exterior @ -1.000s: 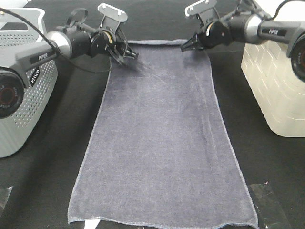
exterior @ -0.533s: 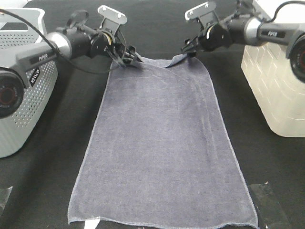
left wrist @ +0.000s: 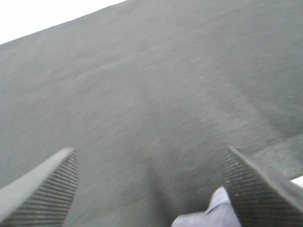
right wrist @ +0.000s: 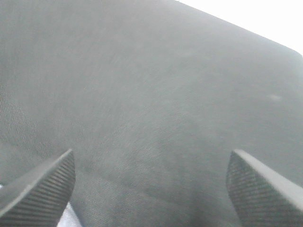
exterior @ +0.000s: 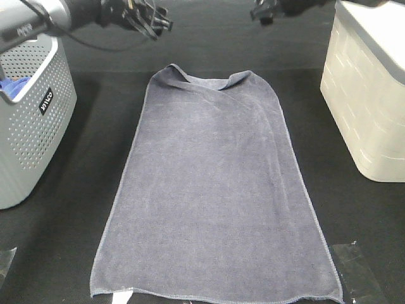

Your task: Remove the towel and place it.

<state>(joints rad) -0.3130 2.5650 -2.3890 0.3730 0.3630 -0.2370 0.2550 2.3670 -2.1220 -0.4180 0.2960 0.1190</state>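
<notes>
Inside, the grey basket (exterior: 31, 120) holds blue cloth (exterior: 12, 85).

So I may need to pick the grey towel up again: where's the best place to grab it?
Probably the two far corners of the towel, each from above. There the far hem is folded over and stands slightly raised off the black table, giving open jaws an edge to pinch; elsewhere it lies flat. The left gripper and right gripper, both open, hover just beyond those corners.

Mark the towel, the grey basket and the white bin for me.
towel (exterior: 212, 196), exterior high view, middle of the flat cloth.
grey basket (exterior: 28, 136), exterior high view, its perforated side wall.
white bin (exterior: 364, 101), exterior high view, its brick-patterned side wall.
</notes>
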